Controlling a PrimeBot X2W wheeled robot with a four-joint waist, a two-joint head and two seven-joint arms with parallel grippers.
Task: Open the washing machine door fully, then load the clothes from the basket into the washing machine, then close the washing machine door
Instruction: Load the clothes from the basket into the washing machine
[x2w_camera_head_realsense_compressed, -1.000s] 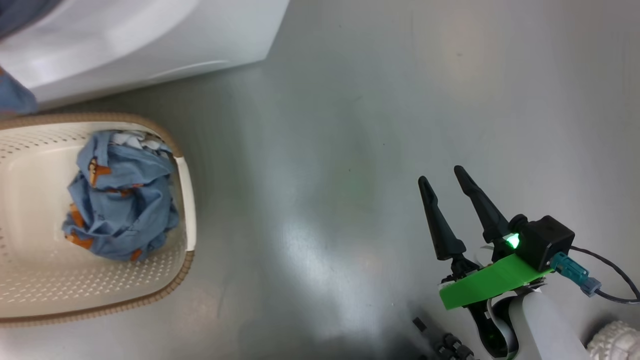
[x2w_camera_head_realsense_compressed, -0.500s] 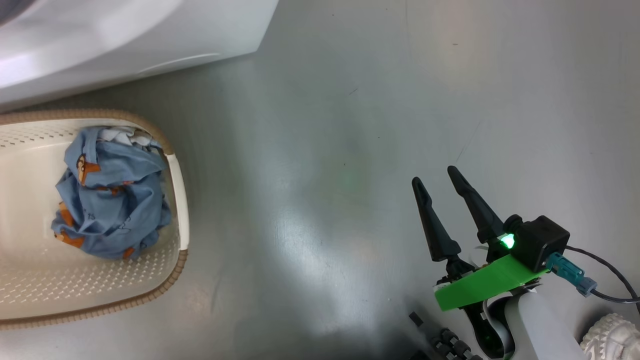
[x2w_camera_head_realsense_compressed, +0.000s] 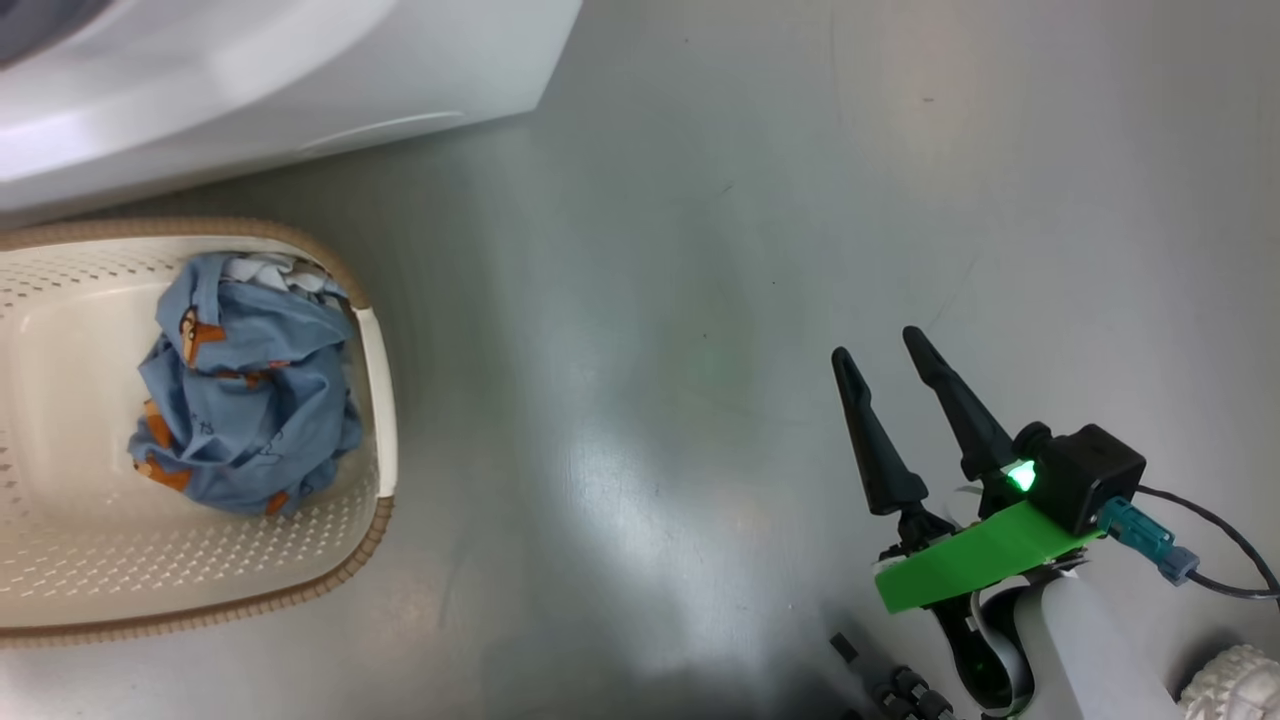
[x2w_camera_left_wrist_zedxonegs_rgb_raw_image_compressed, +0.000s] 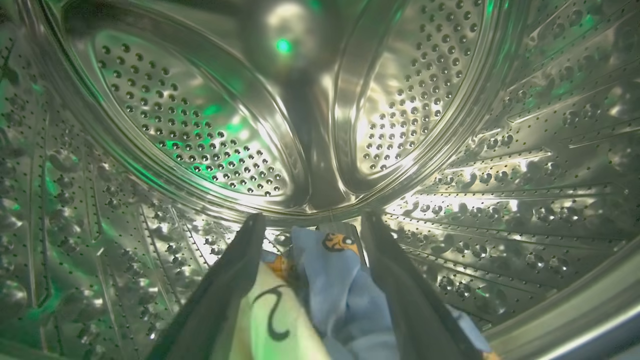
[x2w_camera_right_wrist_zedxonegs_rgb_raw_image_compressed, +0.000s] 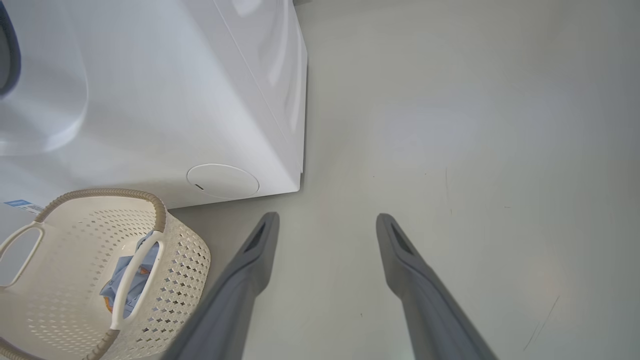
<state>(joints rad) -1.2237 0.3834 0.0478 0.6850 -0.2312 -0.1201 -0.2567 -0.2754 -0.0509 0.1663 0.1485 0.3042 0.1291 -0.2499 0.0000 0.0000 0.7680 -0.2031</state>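
My left gripper (x2w_camera_left_wrist_zedxonegs_rgb_raw_image_compressed: 312, 220) is deep inside the washing machine's steel perforated drum (x2w_camera_left_wrist_zedxonegs_rgb_raw_image_compressed: 200, 130). Its fingers stand apart, open, with light blue and cream clothes (x2w_camera_left_wrist_zedxonegs_rgb_raw_image_compressed: 340, 290) lying loose between them on the drum wall. In the head view, more blue clothes (x2w_camera_head_realsense_compressed: 245, 400) with orange prints lie bunched in the cream basket (x2w_camera_head_realsense_compressed: 375, 380) at the left. It stands just in front of the white washing machine (x2w_camera_head_realsense_compressed: 300, 70). My right gripper (x2w_camera_head_realsense_compressed: 876, 345) hangs open over bare floor at the lower right, far from the basket. In the right wrist view it (x2w_camera_right_wrist_zedxonegs_rgb_raw_image_compressed: 327, 218) points past the basket (x2w_camera_right_wrist_zedxonegs_rgb_raw_image_compressed: 185, 260). The washing machine door is out of view.
Grey floor (x2w_camera_head_realsense_compressed: 650, 300) stretches between the basket and my right arm. A round cover (x2w_camera_right_wrist_zedxonegs_rgb_raw_image_compressed: 222, 181) and a blue label (x2w_camera_right_wrist_zedxonegs_rgb_raw_image_compressed: 17, 204) sit low on the machine's front. A cable (x2w_camera_head_realsense_compressed: 1215, 560) trails from my right wrist, near a white wheel (x2w_camera_head_realsense_compressed: 1235, 685).
A blue piece of cloth at the head view's left edge a second ago is gone from it. The head view swayed slightly. My right gripper kept its place.
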